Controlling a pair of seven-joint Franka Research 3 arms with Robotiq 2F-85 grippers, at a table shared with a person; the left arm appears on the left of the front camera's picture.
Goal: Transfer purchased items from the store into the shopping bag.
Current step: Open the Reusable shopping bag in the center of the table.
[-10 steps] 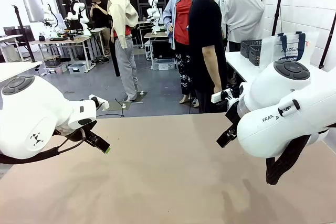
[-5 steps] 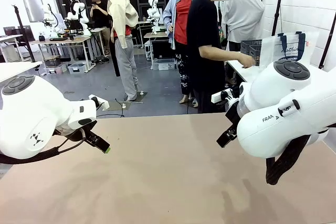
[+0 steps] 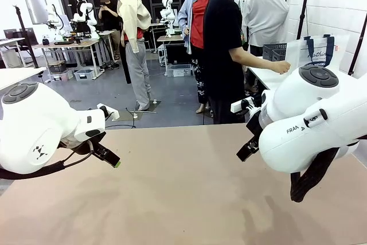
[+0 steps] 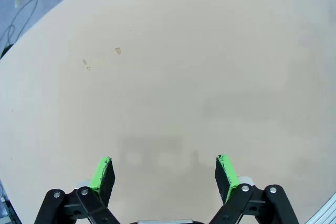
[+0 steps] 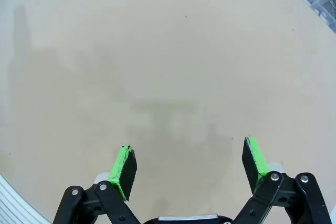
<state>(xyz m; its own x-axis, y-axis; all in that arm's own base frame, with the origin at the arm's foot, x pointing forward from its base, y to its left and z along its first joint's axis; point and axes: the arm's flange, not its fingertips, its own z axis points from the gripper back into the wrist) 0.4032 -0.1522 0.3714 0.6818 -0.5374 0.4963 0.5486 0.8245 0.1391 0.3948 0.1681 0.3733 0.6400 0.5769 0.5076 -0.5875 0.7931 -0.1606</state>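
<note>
Currently the tan counter (image 3: 183,199) offers a bare working surface beneath both arms. The left arm (image 3: 34,133) and the right arm (image 3: 312,124) hang above it, one at each side, well apart.

At the far edge a person (image 3: 223,55) in a black shirt stands turned toward a white side counter (image 3: 265,76). On it the shopping bag (image 3: 314,50) stands upright, translucent with navy handles, just beside the store (image 3: 274,53), a dark openwork basket. The person's hand (image 3: 281,68) reaches to the bag's near side; whether it grips the bag cannot be told. No purchased items can be made out at this range.

The left claw (image 4: 164,163) is spread wide, with nothing between its green pads (image 4: 104,170). The right claw (image 5: 189,150) is likewise wide and unloaded.

Assessment: the transfer has not begun, and the step in hand is to await delivery of bag and store.

Recommended procedure:
1. Leave the middle of the tan counter free for set-down.
2. Descend only once the bag stands settled and the hand is clear.
3. The thin film probably sags, so one claw should lift a handle to open the mouth while the other loads.
</note>
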